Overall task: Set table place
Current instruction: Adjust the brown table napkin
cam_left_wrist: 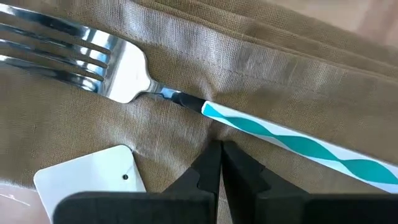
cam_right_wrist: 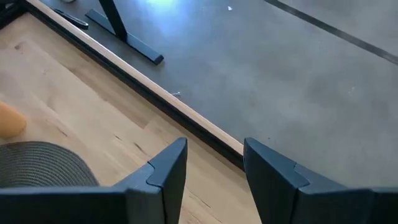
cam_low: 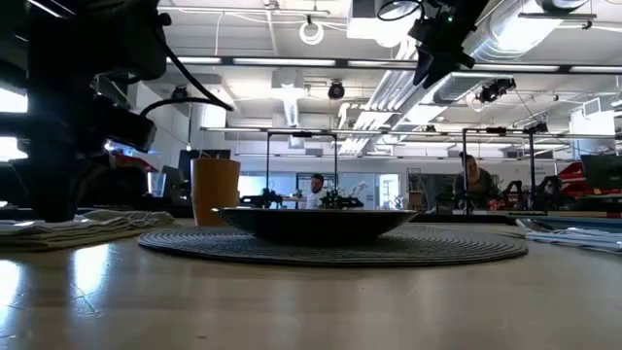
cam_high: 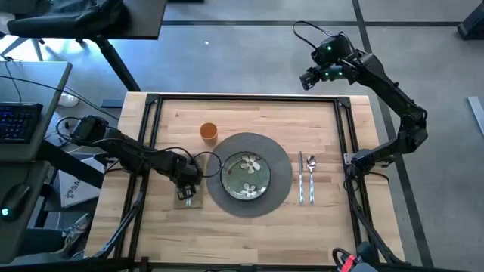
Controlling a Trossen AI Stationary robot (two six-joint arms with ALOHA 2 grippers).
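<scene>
Two arms: the left one reached low across the table's 9 o'clock side; the right one was raised off the far corner at 1 o'clock, waiting.
Table: light wood, with the mat at its centre.
Mat: it carried the plate; everything else lay around it.
Napkin: at 9 o'clock of the mat, under the left gripper.
Plate: centred on the mat.
Cup: at 11 o'clock of the mat, just off its rim.
Cutlery: knife and spoon lay side by side at 3 o'clock of the mat; the fork lay flat on the napkin, apart from the left fingertips.
Left gripper: pointed down close over the napkin beside the fork's handle, jaws pressed together and holding nothing.
Right gripper: high, aimed at the table's far edge, jaws spread and empty.
Risk: in my judgement, lifting off at a slant could let the left tips snag the napkin and drag it, and the fork would skew or slide off with it.
Lesser risk: a sideways sweep could nudge the handle toward the mat.
</scene>
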